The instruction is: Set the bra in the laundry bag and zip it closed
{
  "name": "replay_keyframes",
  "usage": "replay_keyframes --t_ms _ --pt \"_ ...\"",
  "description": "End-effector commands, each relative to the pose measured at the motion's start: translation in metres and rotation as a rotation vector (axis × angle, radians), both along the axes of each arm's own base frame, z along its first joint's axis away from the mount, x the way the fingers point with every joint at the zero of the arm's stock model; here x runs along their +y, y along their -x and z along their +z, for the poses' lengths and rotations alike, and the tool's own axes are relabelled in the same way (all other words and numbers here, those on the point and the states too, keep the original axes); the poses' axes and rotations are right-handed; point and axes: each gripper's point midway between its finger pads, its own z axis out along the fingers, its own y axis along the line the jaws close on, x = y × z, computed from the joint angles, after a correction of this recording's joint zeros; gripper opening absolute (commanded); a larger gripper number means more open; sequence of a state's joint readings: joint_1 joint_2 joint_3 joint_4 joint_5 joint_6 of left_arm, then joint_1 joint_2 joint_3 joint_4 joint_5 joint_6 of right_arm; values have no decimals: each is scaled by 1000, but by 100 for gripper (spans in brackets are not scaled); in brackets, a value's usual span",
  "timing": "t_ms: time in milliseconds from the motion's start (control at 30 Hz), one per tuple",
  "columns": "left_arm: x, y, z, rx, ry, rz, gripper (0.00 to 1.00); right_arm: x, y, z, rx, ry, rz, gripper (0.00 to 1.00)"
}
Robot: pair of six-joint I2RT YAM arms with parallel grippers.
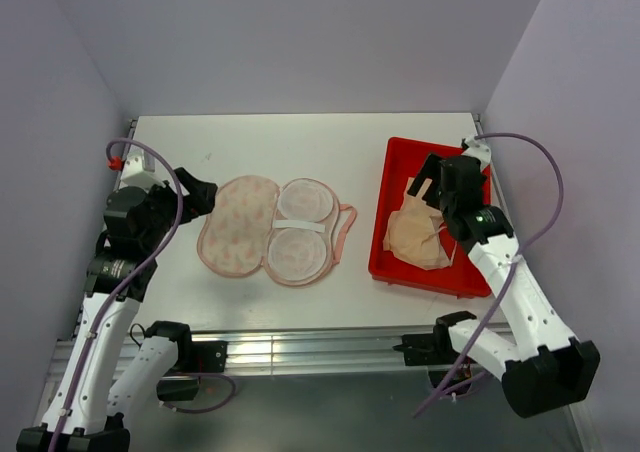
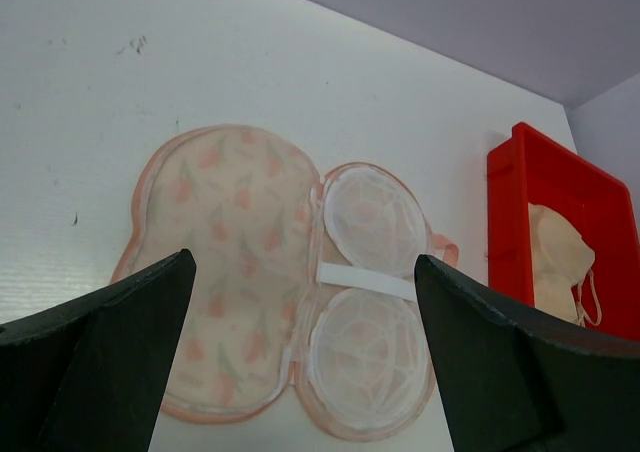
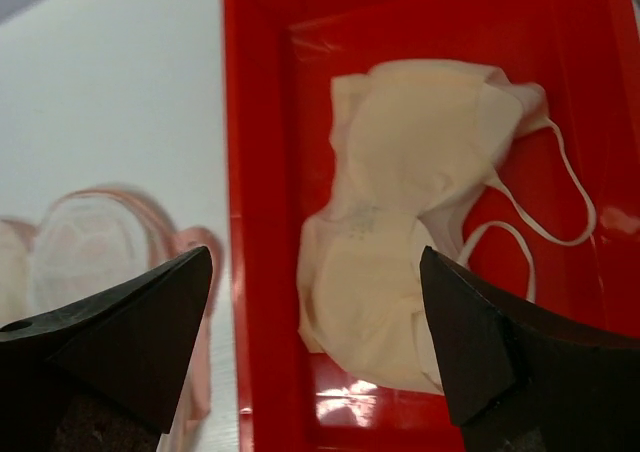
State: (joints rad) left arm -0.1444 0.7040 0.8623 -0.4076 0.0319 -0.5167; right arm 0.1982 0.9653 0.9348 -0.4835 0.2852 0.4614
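Table [image 1: 300,142]: white surface, with the laundry bag left of centre and the tray at the right.
Tray [image 1: 381,234]: red plastic, set apart from the bag, with only the bra in it.
Laundry bag [image 1: 235,227]: lies unzipped and spread flat, printed half to the left, white mesh half to the right. Nothing is in it.
Bra [image 1: 418,234]: pale fabric bunched in the middle of the tray, thin straps trailing to one side. Nothing touches it.
Right gripper [image 3: 315,257]: hangs above the bra with its jaws wide apart and nothing between them.
Left gripper [image 2: 305,260]: sits off the bag's left side, facing it, jaws fully spread and empty.
Step in hand: by my reading, the first one, picking up the bra. No part of the task is done yet.
Next move: the right gripper likely has to drop onto the thick bunched fabric, not a strap, and pinch it. It then has to lift the bra clear of the tray wall and carry it left to the mesh half.
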Motion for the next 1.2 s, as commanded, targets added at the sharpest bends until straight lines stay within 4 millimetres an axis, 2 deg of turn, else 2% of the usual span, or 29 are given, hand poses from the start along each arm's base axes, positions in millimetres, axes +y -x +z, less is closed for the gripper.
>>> replay_keyframes --t_ms 0,67,133,167,200,267,300,367,467,533,700,767,1033,1167 --pt "-9 1 -5 10 5 -56 99 -20 0 -16 109 87 -96 91" --pt "-11 1 -6 16 11 -70 99 -35 4 -32 152 128 -179 91" --pt "-15 2 -6 12 16 -88 99 -37 4 -46 167 116 -206 93" --pt "-17 2 -6 13 23 -100 99 -42 8 -59 197 100 -216 93" --pt "-18 1 -5 13 22 -104 99 -36 5 -66 201 58 -190 93" --pt "-18 1 -4 11 23 -108 99 -40 6 -83 224 32 -185 94" --pt "-18 1 -4 14 21 -107 99 -37 3 -86 217 8 -165 95" --pt "-20 3 -5 13 25 -115 99 -46 8 -102 244 -12 -185 96" --pt "-23 4 -5 12 36 -133 99 -46 9 -117 237 -56 -168 99" --pt "-24 5 -6 17 35 -138 99 -39 13 -129 251 -86 -142 100" --pt "-23 6 -5 13 30 -133 99 -28 12 -140 244 -130 -101 100" --pt "-23 7 -4 9 28 -132 99 -35 15 -149 256 -141 -124 100" --pt "-24 8 -4 9 25 -135 99 -46 27 -156 306 -147 -184 100" --pt "-25 7 -5 13 24 -137 99 -35 27 -164 335 -194 -136 100"
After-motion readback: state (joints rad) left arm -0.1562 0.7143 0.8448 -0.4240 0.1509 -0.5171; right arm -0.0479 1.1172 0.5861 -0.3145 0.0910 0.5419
